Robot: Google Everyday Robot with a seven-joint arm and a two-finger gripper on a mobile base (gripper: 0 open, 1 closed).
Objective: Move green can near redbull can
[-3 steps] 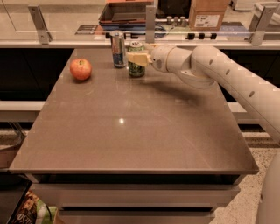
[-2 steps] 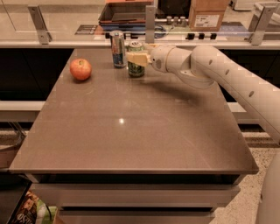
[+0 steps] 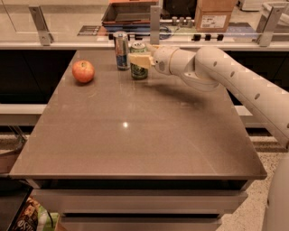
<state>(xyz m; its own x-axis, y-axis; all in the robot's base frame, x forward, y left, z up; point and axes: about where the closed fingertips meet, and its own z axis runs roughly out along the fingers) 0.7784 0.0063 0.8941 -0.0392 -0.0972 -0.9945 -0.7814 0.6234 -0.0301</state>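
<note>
The green can [image 3: 138, 71] stands upright on the brown table [image 3: 135, 131] near its far edge. The slim blue-and-silver redbull can [image 3: 121, 49] stands upright just to its left, a small gap between them. My gripper [image 3: 139, 59] reaches in from the right on the white arm and its pale fingers [image 3: 140, 60] sit around the upper part of the green can, hiding its middle. The can rests on the table.
A red apple [image 3: 83, 71] lies at the far left of the table. Behind the table runs a counter with a glass rail, a dark tray [image 3: 128, 13] and a cardboard box [image 3: 214, 16]. The white arm [image 3: 235, 85] spans the table's right rear.
</note>
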